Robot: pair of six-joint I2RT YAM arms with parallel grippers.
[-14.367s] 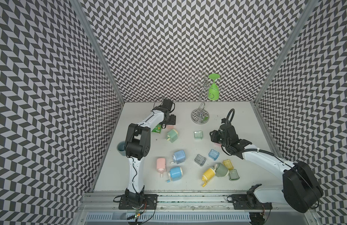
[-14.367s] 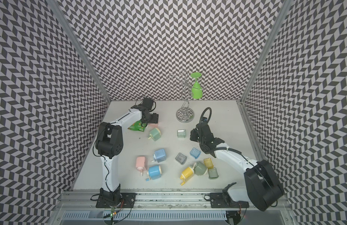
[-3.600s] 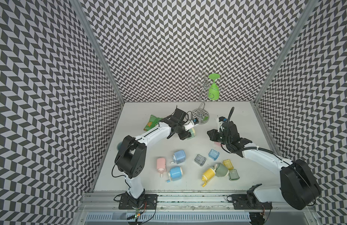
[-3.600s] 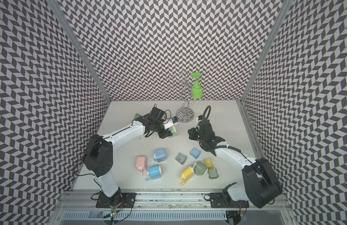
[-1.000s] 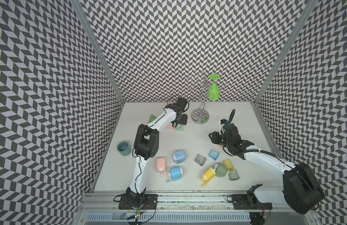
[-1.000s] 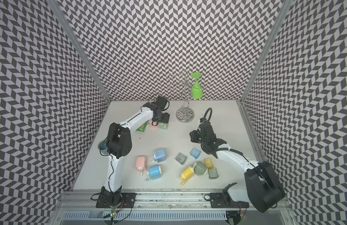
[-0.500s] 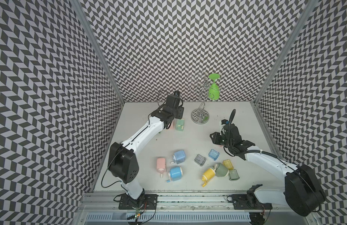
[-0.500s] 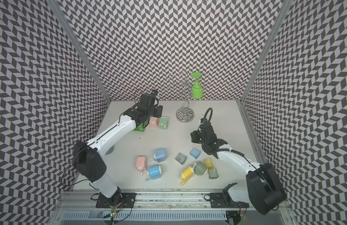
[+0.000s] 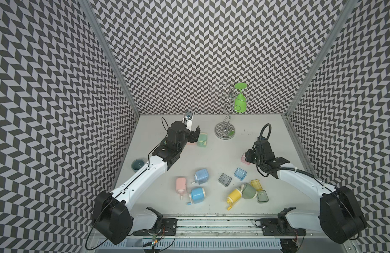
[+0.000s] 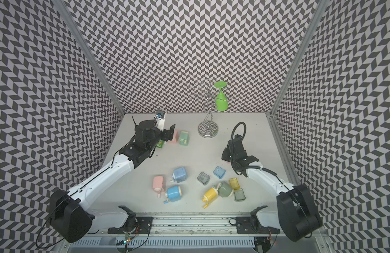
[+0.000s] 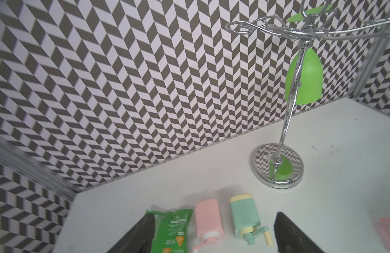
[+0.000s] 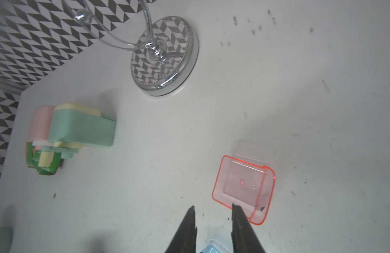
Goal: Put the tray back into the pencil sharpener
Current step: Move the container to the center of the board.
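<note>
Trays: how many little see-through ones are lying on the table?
5. The pink tray sits by the right gripper; the blue tray, grey tray, yellow tray and green tray lie nearer the front. Others may hide under the arms.

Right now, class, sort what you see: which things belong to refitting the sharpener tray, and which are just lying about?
Job: pink tray, by the right gripper; pink sharpener beside the mint one, likely its match.
Lying about: mint sharpener, green packet, chrome stand, green cup, teal bowl, blue tray.
</note>
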